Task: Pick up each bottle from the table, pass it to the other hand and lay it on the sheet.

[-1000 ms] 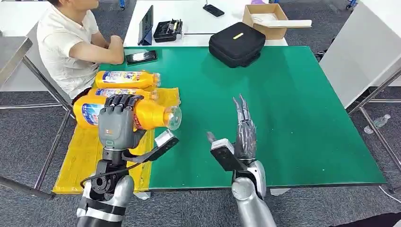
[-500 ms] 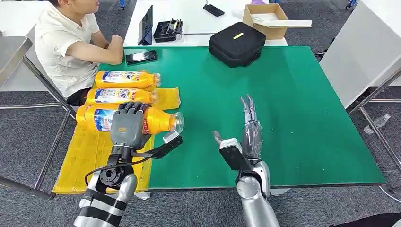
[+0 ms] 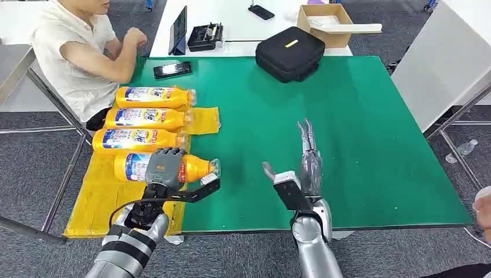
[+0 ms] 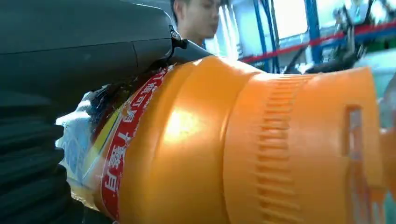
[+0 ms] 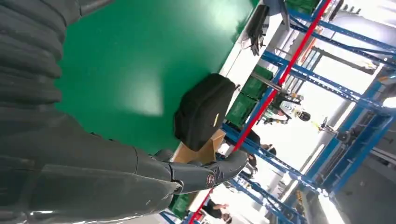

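Over the yellow sheet at the table's left edge, left hand grips the 4th bottle from above, fingers wrapped over the label, bottle held level in the air, still being lowered just in front of the 3 already laid down. Cap end pokes past the sheet's right edge over the green. Left wrist view confirms fingers tight on the orange body.

Risks, my read:
- Biggest: roll. Bottle is round and on its side; if the hand lets go with any sideways push it could roll toward the near table edge, or back into the row. Sheet looks wrinkled, which may help or may tip it.
- Placement: neck and cap overhang the sheet, so it may end up only partly on it. Needs a nudge left before release.
- Fingers look hooked over the far side of the bottle; lifting out could drag it or bump the 3rd bottle right behind.
- Left wrist camera bracket sits close by the cap; could clip it on retreat.

Right hand holds nothing, fingers straight and spread, upright above bare green, well apart from the bottles.

Around: person seated at the far left corner, arm close to the far bottle. Black case, cardboard box, phone at the far side, none in the way. Another person's hand at the right picture edge.
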Controlling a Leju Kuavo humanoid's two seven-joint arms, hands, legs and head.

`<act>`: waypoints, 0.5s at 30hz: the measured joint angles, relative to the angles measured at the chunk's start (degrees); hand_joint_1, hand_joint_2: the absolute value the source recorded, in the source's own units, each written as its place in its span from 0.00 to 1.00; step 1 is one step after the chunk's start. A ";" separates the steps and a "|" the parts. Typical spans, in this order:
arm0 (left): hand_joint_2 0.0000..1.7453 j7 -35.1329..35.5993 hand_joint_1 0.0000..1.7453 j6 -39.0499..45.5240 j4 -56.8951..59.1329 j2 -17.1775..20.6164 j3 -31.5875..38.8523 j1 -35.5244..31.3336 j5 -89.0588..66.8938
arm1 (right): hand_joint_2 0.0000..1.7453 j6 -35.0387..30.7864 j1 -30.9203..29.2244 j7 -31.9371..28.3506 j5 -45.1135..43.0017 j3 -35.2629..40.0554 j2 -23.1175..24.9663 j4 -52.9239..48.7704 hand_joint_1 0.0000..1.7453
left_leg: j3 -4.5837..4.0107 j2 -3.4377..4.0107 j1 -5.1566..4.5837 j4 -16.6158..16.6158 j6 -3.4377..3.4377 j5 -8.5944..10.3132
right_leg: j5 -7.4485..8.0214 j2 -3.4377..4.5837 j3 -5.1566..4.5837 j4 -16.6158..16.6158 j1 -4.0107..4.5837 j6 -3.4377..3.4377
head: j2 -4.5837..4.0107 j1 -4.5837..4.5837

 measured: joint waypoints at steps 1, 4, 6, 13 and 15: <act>1.00 0.24 1.00 -0.15 0.90 0.11 0.00 -0.32 0.00 | 1.00 0.15 0.00 -0.02 0.00 -0.09 0.07 0.22 0.00 | -0.01 -0.01 0.00 0.00 0.00 0.00 | 0.00 0.00 0.00 0.00 0.00 0.00 | 0.00 0.02; 1.00 1.07 1.00 -0.98 3.18 0.26 0.00 -1.06 0.00 | 1.00 0.50 0.00 -0.18 -0.17 -0.44 0.20 0.88 0.00 | -0.01 -0.01 0.00 0.00 0.00 0.00 | 0.00 0.00 0.01 0.00 0.00 0.00 | 0.00 0.02; 1.00 2.10 1.00 -1.36 4.03 0.26 0.00 -1.19 0.00 | 1.00 0.72 0.00 -0.20 -0.28 -0.55 0.20 1.18 0.00 | -0.01 0.00 0.00 0.00 0.00 0.00 | 0.00 0.00 0.00 0.00 0.00 0.00 | 0.00 0.02; 1.00 2.51 0.79 -1.88 5.91 0.24 0.02 -1.56 0.00 | 1.00 0.70 0.01 -0.31 -0.33 -1.05 0.35 1.73 0.00 | -0.01 -0.01 0.00 0.00 0.00 0.00 | 0.00 0.00 0.01 0.00 0.00 0.00 | 0.00 0.02; 1.00 2.51 0.00 -2.16 6.37 0.18 0.26 -1.65 -0.02 | 1.00 0.70 0.02 -0.33 -0.33 -1.20 0.53 1.84 0.00 | -0.01 -0.01 0.00 0.00 0.00 0.00 | 0.00 0.00 0.00 0.00 0.00 0.00 | 0.00 0.00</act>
